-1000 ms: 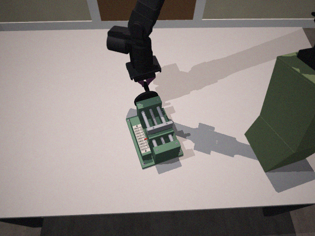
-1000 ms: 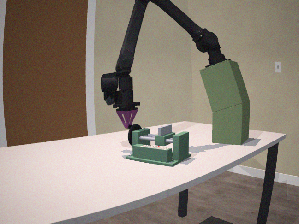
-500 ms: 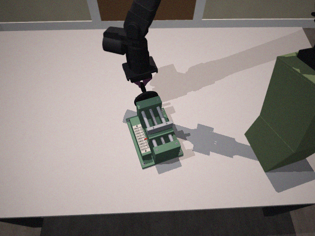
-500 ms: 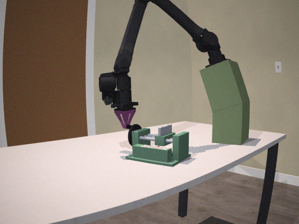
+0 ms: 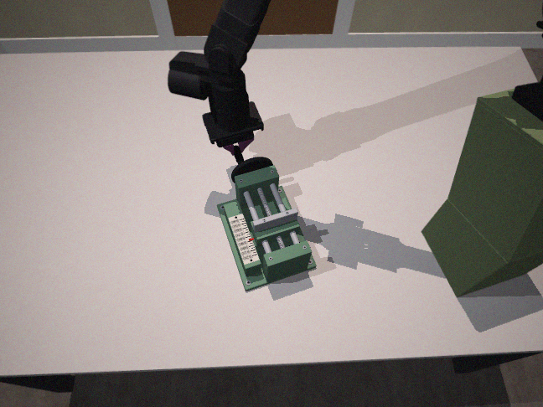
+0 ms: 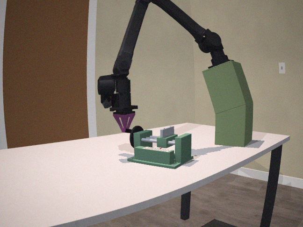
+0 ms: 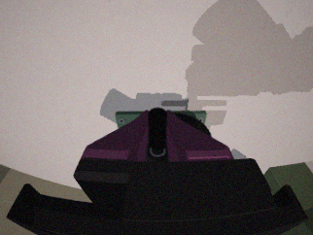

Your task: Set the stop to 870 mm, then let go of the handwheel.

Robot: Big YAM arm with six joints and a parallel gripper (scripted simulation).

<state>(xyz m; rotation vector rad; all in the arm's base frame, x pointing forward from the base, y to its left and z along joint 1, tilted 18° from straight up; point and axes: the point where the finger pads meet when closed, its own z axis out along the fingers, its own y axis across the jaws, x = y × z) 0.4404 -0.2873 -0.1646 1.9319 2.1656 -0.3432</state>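
The round black handwheel [image 5: 251, 164] [image 6: 132, 139] stands upright just below the hand. The flat gray stop [image 5: 276, 219] [image 6: 167, 131] sits farther away.

Fingers [image 5: 246, 145] [image 6: 125, 123] and crank handle [image 5: 238, 155] [image 6: 128, 130] [image 7: 156, 128] swung toward scale side (together), slightly lower
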